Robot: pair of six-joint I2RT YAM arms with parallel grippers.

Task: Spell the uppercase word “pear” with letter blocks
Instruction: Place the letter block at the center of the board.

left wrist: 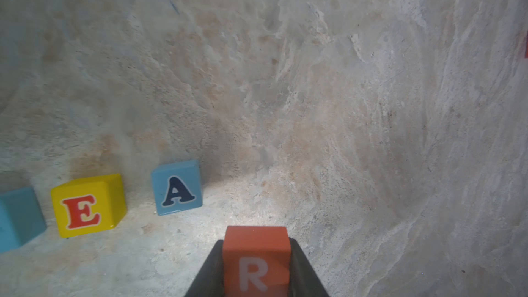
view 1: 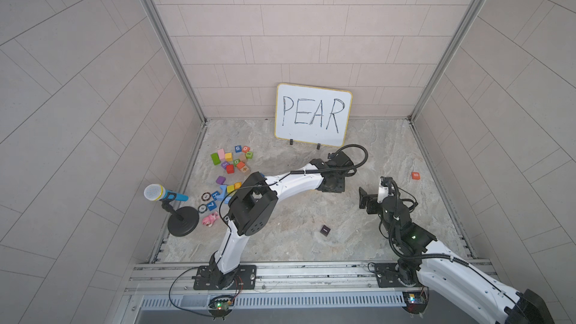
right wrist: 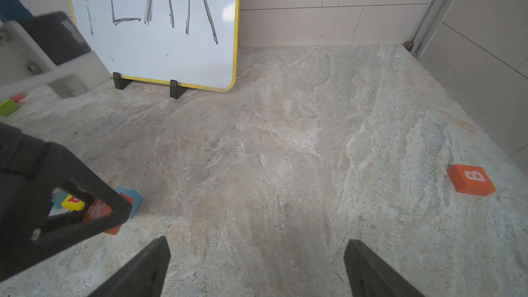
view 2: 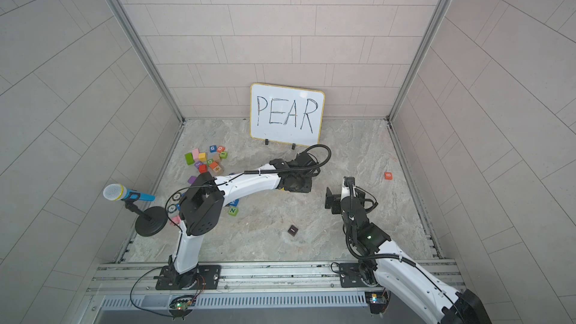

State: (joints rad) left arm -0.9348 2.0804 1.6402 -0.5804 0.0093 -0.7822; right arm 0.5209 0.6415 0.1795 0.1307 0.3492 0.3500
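Observation:
In the left wrist view my left gripper (left wrist: 255, 252) is shut on the orange R block (left wrist: 255, 264), low at the table surface. In a row beside it stand the blue A block (left wrist: 177, 187), the yellow E block (left wrist: 88, 205) and a light blue block (left wrist: 17, 218) whose letter is cut off by the frame edge. The R block sits a gap away from the A. In both top views the left wrist (view 1: 333, 182) hides this row. My right gripper (right wrist: 257, 264) is open and empty over bare table, a little right of the left gripper (right wrist: 94, 210).
A whiteboard reading PEAR (view 1: 313, 115) leans on the back wall. A pile of other blocks (view 1: 232, 158) lies at the left, near a microphone on a stand (view 1: 165, 196). An orange B cube (view 1: 415, 175) lies at the right, a small dark cube (view 1: 325, 230) nearer the front.

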